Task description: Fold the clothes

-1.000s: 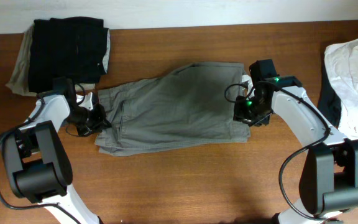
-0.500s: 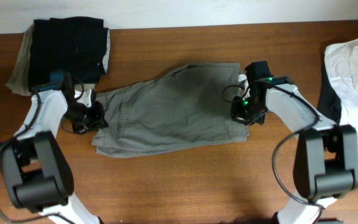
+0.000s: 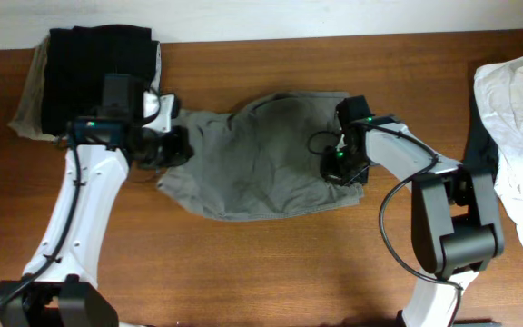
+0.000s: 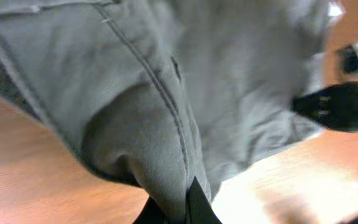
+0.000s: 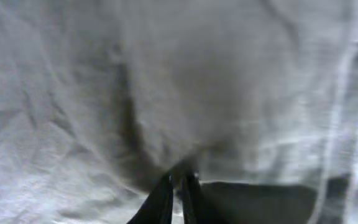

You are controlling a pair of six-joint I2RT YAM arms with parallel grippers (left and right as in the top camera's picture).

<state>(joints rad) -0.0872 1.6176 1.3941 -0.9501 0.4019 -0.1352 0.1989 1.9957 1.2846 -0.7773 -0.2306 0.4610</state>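
Note:
The grey-olive shorts [image 3: 261, 159] lie wrinkled on the table middle. My left gripper [image 3: 172, 145] is shut on the shorts' left edge and holds it lifted, so the cloth bunches rightwards. In the left wrist view the cloth [image 4: 166, 124] hangs from the pinched fingertips [image 4: 197, 208]. My right gripper [image 3: 337, 168] is shut on the shorts' right edge, low at the table. In the right wrist view the fingertips [image 5: 165, 196] pinch a fold of the cloth [image 5: 166, 81].
A folded stack of black and beige garments [image 3: 93, 73] lies at the back left. A pile of white and dark clothes [image 3: 511, 118] lies along the right edge. The wooden table [image 3: 271, 263] runs bare along the front.
My left gripper has lifted and moved right with the shorts' left edge, bunching the cloth toward the middle. My right gripper has shifted slightly left, still on the right edge.

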